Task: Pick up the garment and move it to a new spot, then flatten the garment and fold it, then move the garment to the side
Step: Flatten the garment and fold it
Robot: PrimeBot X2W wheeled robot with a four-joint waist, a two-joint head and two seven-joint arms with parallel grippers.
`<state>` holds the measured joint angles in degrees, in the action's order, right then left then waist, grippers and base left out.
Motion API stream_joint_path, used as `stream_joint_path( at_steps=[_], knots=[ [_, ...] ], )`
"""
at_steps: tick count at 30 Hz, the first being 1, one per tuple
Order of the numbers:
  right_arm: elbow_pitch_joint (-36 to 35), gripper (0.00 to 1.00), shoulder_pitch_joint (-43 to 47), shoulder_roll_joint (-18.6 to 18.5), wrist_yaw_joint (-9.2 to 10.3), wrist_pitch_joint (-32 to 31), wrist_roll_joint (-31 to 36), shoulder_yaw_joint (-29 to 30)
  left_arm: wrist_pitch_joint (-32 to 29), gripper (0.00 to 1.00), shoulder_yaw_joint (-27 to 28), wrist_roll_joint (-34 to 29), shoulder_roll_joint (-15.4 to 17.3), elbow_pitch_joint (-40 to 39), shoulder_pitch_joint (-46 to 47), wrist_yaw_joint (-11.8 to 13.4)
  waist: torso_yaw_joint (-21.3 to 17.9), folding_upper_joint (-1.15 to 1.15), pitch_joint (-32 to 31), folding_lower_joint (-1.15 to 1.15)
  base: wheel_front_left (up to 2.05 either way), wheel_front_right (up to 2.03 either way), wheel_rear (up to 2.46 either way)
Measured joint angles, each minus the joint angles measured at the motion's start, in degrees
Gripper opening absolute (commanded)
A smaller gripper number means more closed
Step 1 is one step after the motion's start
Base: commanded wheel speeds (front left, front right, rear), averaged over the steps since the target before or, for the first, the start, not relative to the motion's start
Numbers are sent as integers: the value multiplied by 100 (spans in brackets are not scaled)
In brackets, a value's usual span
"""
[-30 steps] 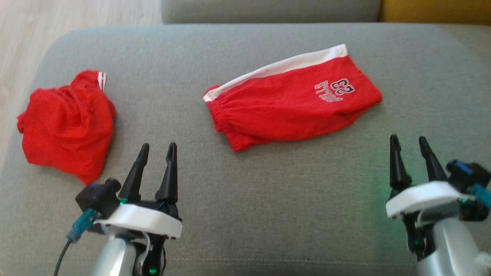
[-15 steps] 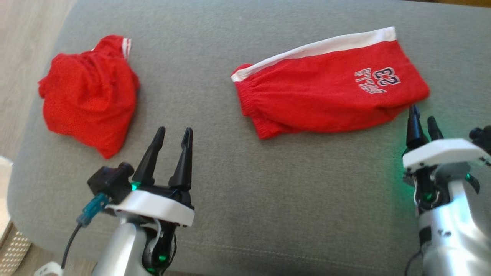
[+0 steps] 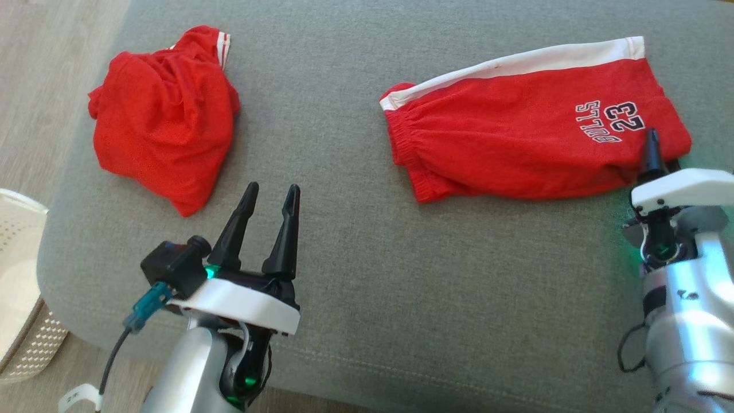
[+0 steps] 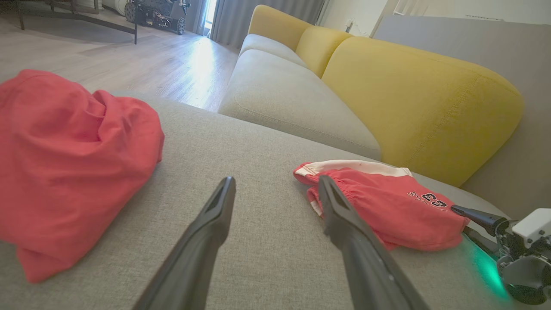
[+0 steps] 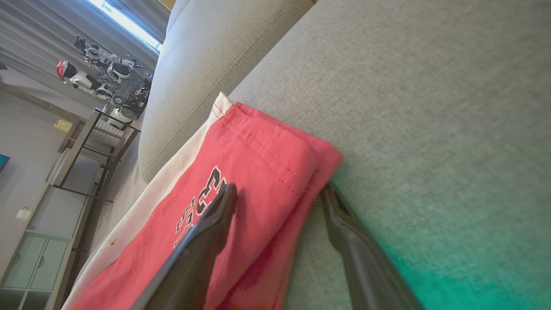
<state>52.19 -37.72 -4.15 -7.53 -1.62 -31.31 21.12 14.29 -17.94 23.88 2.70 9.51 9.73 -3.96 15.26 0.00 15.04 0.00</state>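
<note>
The garment, red shorts (image 3: 516, 137) with a white side stripe and a "BULLS 23" print, lies flat on the right of the grey sofa cushion (image 3: 436, 275). My right gripper (image 3: 658, 150) is open at the shorts' right hem corner. In the right wrist view its jaws (image 5: 280, 187) straddle that corner of the shorts (image 5: 258, 172): one finger lies on the printed cloth, the other on the cushion beside the edge. My left gripper (image 3: 273, 189) hovers open and empty over bare cushion. In its wrist view the shorts (image 4: 387, 202) lie right of its fingers (image 4: 276, 180).
A second, crumpled red garment (image 3: 163, 115) lies on the cushion's left part, also seen in the left wrist view (image 4: 64, 163). A white perforated basket (image 3: 17, 275) stands on the floor at the lower left. Yellow backrest cushions (image 4: 413, 99) rise behind the seat.
The head camera has tilted down and shifted. My right gripper has moved forward to the shorts' right hem corner and now straddles it. The left gripper stays open.
</note>
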Motion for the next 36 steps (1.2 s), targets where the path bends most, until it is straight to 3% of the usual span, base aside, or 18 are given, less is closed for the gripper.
stream_joint_path(
  at_steps=[4, 5, 6, 7, 22, 28, 36],
  knots=[
    [285, 100, -227, -34, 0, -27, 183, 137, 0, 100, -16, 0, 0, 1, 0, 0, 54, 0, 12, 0, 0, 0, 0],
    [343, 95, -274, -38, 0, -53, 219, 138, 0, 100, -24, 1, 0, 1, 0, 0, 60, 0, 10, 0, 0, 0, 0],
    [388, 40, -309, -43, 0, -53, 268, 132, 0, 100, -32, 10, 0, 1, 0, 1, 65, 0, 4, 0, 0, 0, 0],
    [410, 0, -329, -43, 0, -53, 311, 109, 0, 100, -38, 34, 0, 2, 0, 1, 68, 0, -2, 0, 0, 0, 0],
    [31, 0, -14, -88, 0, 677, 346, -157, 0, 100, -19, 108, 0, 105, -3, 67, -226, 0, -224, 0, 0, 0, 0],
    [-16, 0, 247, -369, 0, 975, 829, 292, 1, 100, -20, 107, 1, 131, -17, 90, -404, 0, -362, 0, 0, 0, 0],
    [-33, 0, 441, -267, 0, 1002, 1404, 912, 0, 100, -12, 107, 0, 137, -19, 93, -592, 0, -461, 0, 0, 0, 0]
  ],
)
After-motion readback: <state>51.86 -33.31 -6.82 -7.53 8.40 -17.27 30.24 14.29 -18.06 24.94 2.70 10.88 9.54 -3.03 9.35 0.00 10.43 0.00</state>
